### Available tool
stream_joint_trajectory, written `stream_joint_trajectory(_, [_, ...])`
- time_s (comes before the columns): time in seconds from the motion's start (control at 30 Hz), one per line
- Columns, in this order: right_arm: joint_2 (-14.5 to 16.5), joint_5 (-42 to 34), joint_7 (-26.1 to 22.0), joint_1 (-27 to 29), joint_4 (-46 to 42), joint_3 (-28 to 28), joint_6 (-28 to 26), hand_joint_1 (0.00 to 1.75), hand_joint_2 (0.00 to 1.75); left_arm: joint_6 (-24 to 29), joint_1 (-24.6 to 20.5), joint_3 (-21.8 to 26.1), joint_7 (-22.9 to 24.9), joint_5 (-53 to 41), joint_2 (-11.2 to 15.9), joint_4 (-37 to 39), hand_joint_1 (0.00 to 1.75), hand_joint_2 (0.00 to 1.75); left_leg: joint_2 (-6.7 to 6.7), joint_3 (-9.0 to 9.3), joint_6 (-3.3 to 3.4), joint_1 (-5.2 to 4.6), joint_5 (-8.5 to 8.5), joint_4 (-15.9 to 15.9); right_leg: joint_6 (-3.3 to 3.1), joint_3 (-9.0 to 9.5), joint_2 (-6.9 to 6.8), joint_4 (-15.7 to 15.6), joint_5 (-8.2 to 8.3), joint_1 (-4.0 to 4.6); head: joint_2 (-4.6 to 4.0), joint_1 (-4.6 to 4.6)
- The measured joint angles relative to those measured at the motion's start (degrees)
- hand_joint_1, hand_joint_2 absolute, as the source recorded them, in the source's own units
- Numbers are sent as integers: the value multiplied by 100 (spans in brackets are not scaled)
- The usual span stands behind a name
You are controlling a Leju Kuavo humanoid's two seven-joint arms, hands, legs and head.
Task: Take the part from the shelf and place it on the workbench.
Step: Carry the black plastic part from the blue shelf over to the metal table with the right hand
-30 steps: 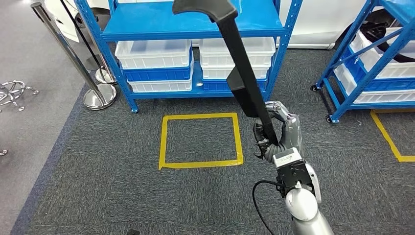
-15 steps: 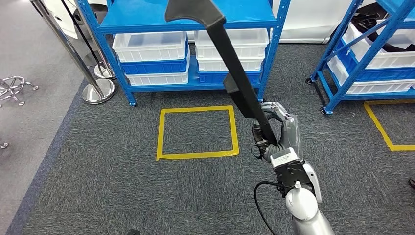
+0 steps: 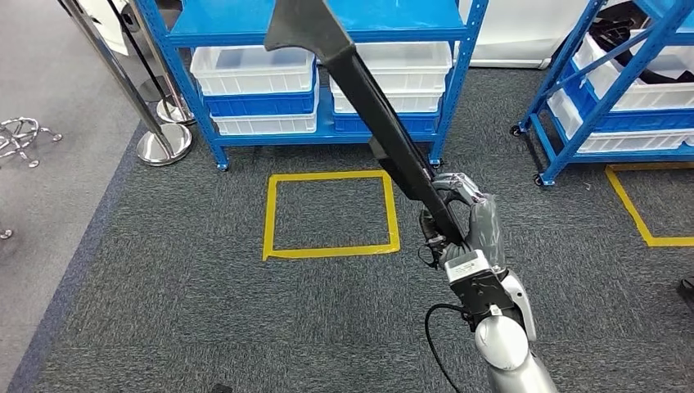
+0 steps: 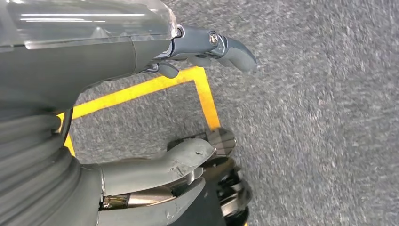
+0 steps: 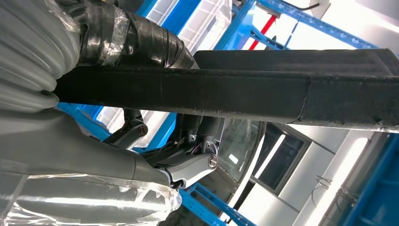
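Observation:
My right hand [image 3: 462,221] grips the lower end of a long black part [image 3: 378,123], a flat bar with a wider hooked head near the top of the head view. The bar leans up and to the left across the blue shelf [image 3: 315,29]. In the right wrist view the black part [image 5: 263,92] runs across the picture with my right hand [image 5: 141,141] wrapped around it. My left hand [image 4: 188,52] hangs over the grey carpet with its fingers apart and nothing in them.
A blue shelf rack with white bins [image 3: 254,78] stands ahead, a second blue rack [image 3: 614,82] to the right. A yellow taped square [image 3: 331,213] marks the carpet in front. Chrome stanchion bases [image 3: 164,143] stand at the left.
The whole view has shifted slightly as I move; the shelf and square sit a little higher. The black part leans further left in my right hand.

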Motion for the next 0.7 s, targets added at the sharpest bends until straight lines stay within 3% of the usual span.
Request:
stream_joint_trajectory(0.03, [-2,0,-1,1,0,-9,-1,175,175,1,-3,1,1,0,1,0,0,175,9,17,41,9,41,-64,6,-82,2,180,-128,9,0,1])
stream_joint_trajectory(0.1, [-6,-3,-1,11,1,-28,-3,175,175,1,-7,1,3,0,-1,0,0,175,16,0,85,-1,64,-77,4,-388,6,828,-476,19,0,1])
stream_joint_trajectory(0.17, [-9,-5,1,36,2,-42,-3,175,175,1,-5,1,5,0,-1,0,0,175,15,-40,94,-10,58,-33,17,-620,6,1307,-601,22,0,-1])
stream_joint_trajectory(0.2, [-13,-6,1,43,2,-46,-3,175,175,1,-3,1,5,-1,-1,0,0,175,14,-61,91,-10,49,1,25,-602,4,1268,-506,18,0,-1])
stream_joint_trajectory(0.3, [-23,-14,1,43,2,-58,-2,175,175,1,-3,1,5,-2,-8,0,0,175,11,-139,37,-10,-23,177,25,-160,-6,367,-47,12,0,1])
stream_joint_trajectory(0.37, [-23,-55,1,45,-1,-64,8,175,175,1,-6,1,5,-2,-11,0,0,175,15,-205,-21,-24,-66,285,-15,-39,5,71,16,28,0,-1])
stream_joint_trajectory(0.5, [-25,-207,-9,54,-4,-100,62,175,175,5,-5,3,4,7,-11,0,0,175,40,-275,-115,-10,-161,417,-135,-72,78,45,68,27,0,-3])
stream_joint_trajectory(0.57, [-24,-212,-18,56,-7,-111,58,175,175,9,-8,4,3,13,-11,0,0,175,26,-466,-177,17,-460,870,-177,-73,112,25,95,17,0,-3])
stream_joint_trajectory(0.63, [-24,-186,-21,69,-9,-130,42,175,175,10,-1,5,3,20,-11,0,0,175,25,-753,-219,49,-770,1544,-191,-85,163,25,104,28,0,-3])
stream_joint_trajectory(0.67, [-24,-172,-21,79,-9,-143,36,175,175,11,5,5,3,26,-11,0,0,175,24,-834,-226,59,-811,1743,-191,-87,200,26,105,33,0,-3])
stream_joint_trajectory(0.7, [-24,-162,-21,87,-9,-155,31,175,175,11,10,5,3,31,-11,0,0,175,16,-827,-222,64,-747,1749,-188,-86,245,26,107,35,0,-3])
